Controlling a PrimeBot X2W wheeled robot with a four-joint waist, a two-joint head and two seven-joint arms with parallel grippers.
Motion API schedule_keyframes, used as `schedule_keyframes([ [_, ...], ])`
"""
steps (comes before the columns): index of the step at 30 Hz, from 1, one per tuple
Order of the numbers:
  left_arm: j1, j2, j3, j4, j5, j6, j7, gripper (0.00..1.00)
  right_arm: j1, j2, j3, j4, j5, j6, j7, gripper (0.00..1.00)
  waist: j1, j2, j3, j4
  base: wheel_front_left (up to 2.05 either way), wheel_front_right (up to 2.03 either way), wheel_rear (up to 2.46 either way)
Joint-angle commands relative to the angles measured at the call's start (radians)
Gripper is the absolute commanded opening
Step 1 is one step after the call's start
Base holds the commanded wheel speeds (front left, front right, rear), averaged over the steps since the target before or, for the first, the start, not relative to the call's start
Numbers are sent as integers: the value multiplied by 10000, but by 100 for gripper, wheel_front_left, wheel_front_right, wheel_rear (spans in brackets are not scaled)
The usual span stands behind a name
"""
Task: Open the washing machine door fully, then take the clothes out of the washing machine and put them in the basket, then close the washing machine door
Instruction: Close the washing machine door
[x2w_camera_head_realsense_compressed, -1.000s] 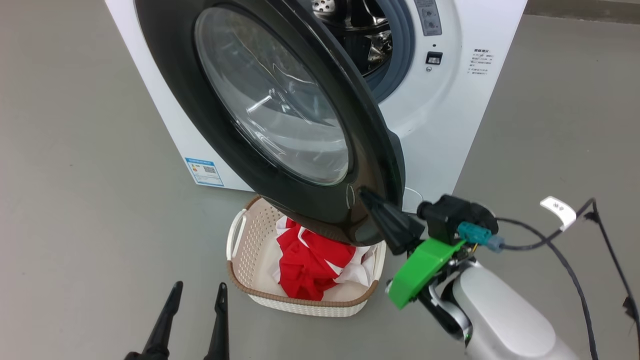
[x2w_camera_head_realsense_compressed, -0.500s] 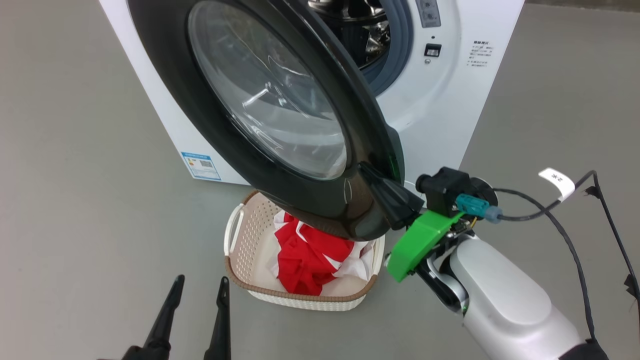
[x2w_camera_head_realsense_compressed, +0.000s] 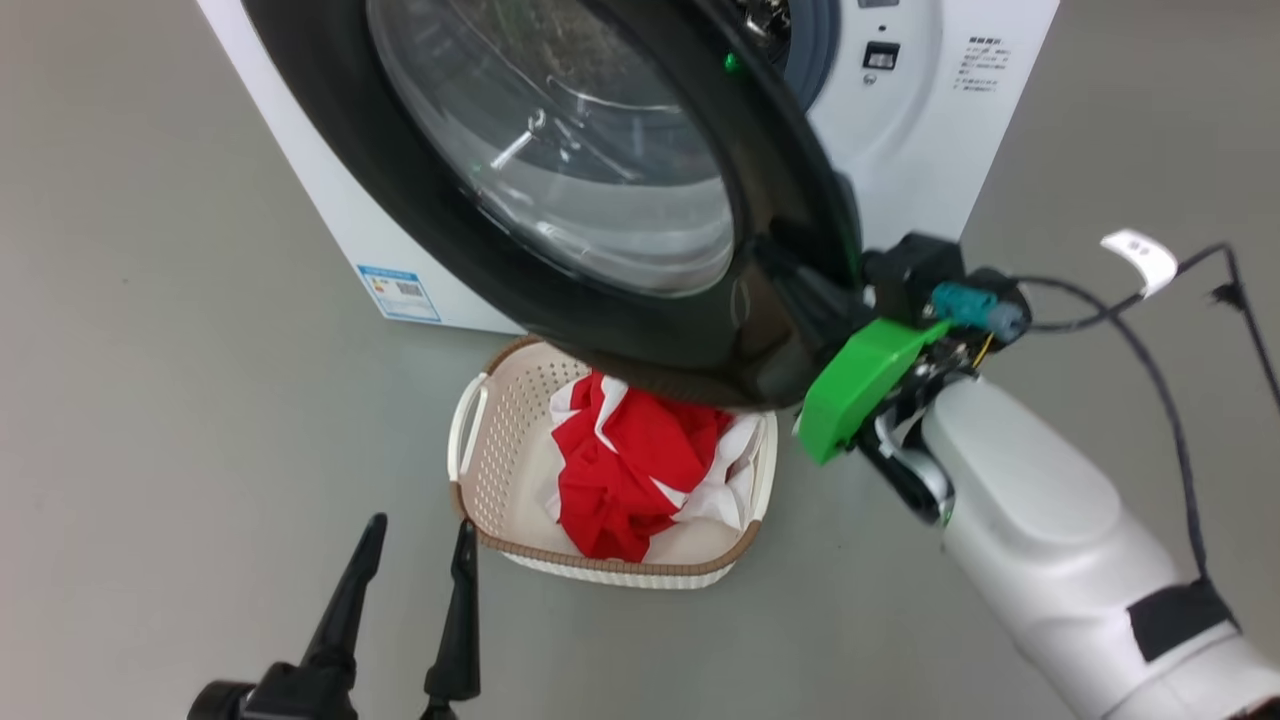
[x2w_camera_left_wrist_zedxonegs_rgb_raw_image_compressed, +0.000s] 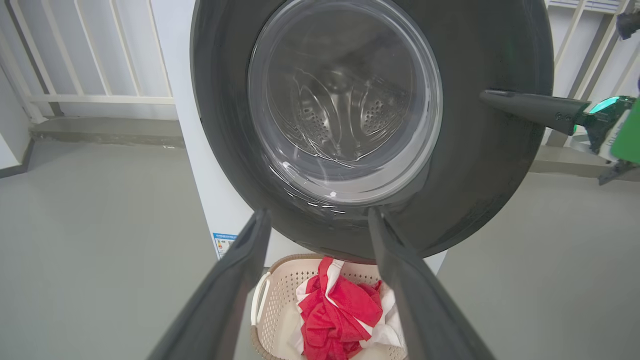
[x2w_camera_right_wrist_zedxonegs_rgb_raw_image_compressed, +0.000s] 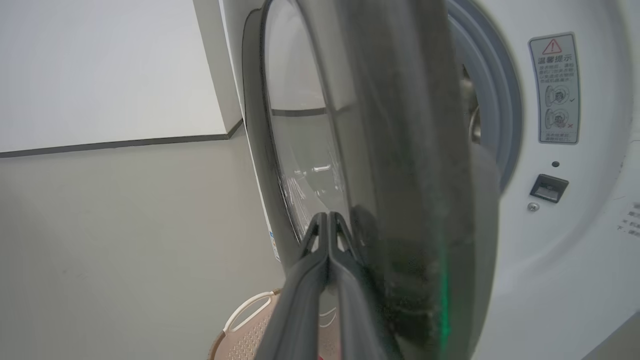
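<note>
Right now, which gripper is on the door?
The right gripper, fingers shut, tips against the black rim of the washing machine door. The left gripper hangs open, apart from it.

Smooth grey floor (x2w_camera_head_realsense_compressed: 150, 400), plain white wall (x2w_camera_right_wrist_zedxonegs_rgb_raw_image_compressed: 100, 65) with dark baseboard (x2w_camera_right_wrist_zedxonegs_rgb_raw_image_compressed: 115, 144), white railing (x2w_camera_left_wrist_zedxonegs_rgb_raw_image_compressed: 90, 60) at the back

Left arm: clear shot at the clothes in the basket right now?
Probably yes. The left end effector is open, nothing stands between it and the basket, and the clothes lie exposed on its near side. The door overhangs only the far rim.
</note>
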Motion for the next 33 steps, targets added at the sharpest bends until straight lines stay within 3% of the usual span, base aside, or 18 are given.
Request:
schedule_keyframes([
  [1,-474,26,304,-217,-11,-104,-114,100,-544,46,-95,107,38,17,-104,0,0,0,225,52,0,0,0],
  [22,-1424,-640,380,-291,410,-714,-132,100,-3819,-492,-975,2624,287,17,-584,0,0,0,1803,503,0,0,0],
  [33,-1715,-871,454,-145,568,-1025,-133,100,-4428,-706,-2259,2497,-435,17,-590,0,0,0,2116,569,0,0,0],
])
